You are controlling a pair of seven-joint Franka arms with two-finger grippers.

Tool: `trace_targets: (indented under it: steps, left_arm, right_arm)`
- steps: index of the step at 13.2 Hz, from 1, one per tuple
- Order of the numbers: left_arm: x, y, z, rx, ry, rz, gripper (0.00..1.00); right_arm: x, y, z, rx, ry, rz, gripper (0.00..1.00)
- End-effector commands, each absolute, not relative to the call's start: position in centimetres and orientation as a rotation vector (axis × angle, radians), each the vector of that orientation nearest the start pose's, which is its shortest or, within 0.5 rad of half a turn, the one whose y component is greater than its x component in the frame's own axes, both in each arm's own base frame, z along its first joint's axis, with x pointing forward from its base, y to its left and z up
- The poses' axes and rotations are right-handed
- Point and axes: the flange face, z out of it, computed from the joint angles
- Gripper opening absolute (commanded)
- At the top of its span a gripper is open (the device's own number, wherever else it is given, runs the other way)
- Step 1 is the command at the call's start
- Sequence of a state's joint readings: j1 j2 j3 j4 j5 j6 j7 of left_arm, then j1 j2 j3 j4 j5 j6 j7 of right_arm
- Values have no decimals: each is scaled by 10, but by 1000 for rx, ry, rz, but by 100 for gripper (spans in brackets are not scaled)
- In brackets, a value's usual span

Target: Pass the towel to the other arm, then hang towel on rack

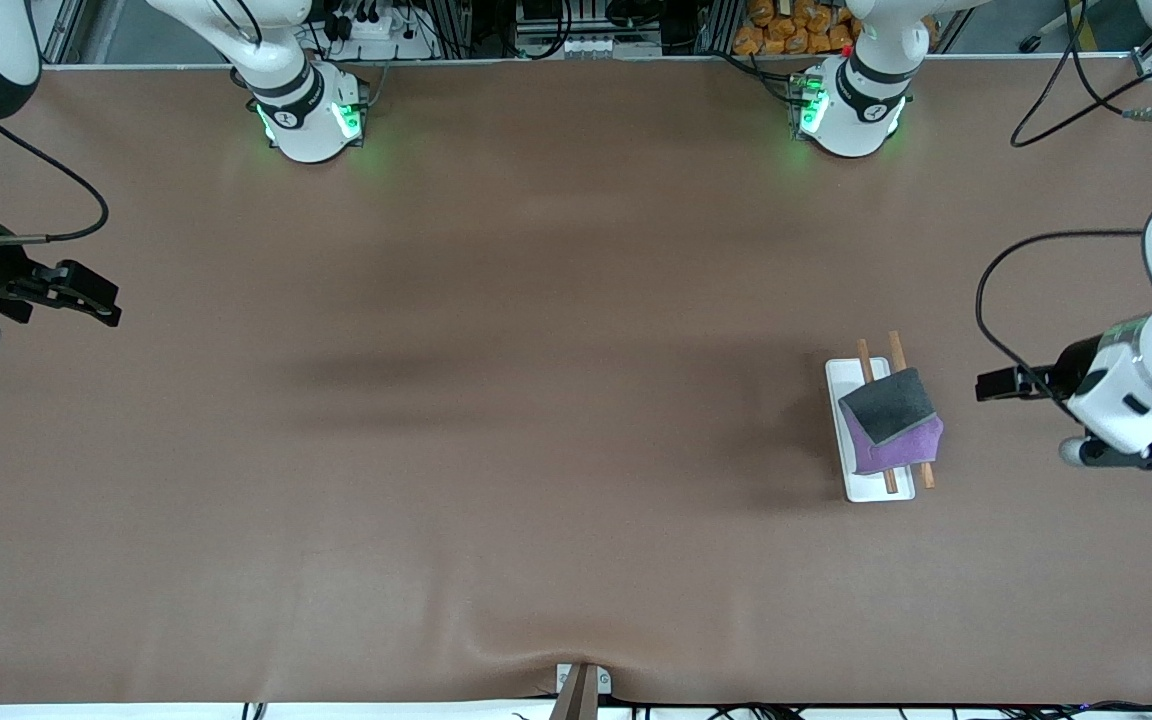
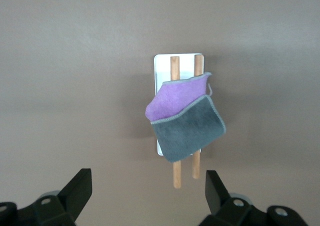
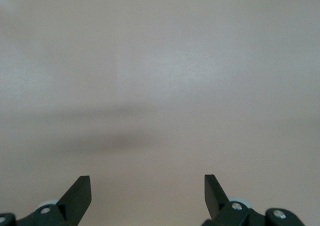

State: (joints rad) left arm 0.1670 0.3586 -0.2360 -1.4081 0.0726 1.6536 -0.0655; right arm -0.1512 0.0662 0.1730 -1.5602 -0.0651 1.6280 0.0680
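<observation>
The towel (image 1: 891, 423) hangs over the two rods of the rack (image 1: 848, 378), lower right of the front view, grey face up, purple flap drooping toward the camera; just beside it at the right edge hangs the left gripper (image 1: 988, 385), fingers (image 2: 77, 191) spread apart, holding nothing; at the left edge, upper half, the right gripper (image 1: 96, 297) waits over bare table (image 1: 536, 400), fingers (image 3: 77, 193) likewise apart.

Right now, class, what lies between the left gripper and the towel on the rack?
Only bare brown table: the left wrist view shows the open left gripper apart from the towel on the rack.
</observation>
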Motion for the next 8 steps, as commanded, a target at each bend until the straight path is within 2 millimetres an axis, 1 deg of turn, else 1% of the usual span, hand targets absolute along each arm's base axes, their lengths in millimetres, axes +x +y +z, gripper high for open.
trace_targets:
  steps: [1, 2, 3, 4, 5, 6, 7, 8]
  left_arm:
    - [637, -14, 538, -3112, 21, 98, 100]
    - [630, -17, 546, -3108, 27, 117, 100]
    - [624, -21, 548, -3108, 35, 152, 100]
    - [617, -23, 560, -3101, 36, 154, 100]
    - [610, -22, 576, -3091, 30, 123, 100]
    - [603, -22, 590, -3083, 24, 88, 100]
    - [597, -22, 603, -3080, 25, 60, 100]
    - [588, -24, 611, -3077, 35, 77, 100]
  right_arm:
    - [574, 6, 615, -3171, 110, 27, 100]
    - [574, 10, 616, -3154, 100, 21, 100]
    - [572, 19, 620, -3158, 79, 8, 100]
    - [572, 36, 622, -3169, 31, -1, 100]
    - [571, 50, 632, -3170, 3, -31, 100]
    - [569, 61, 639, -3165, 63, -46, 100]
    - [570, 62, 641, -3147, 163, -51, 100]
    - [570, 62, 642, -3145, 183, -56, 100]
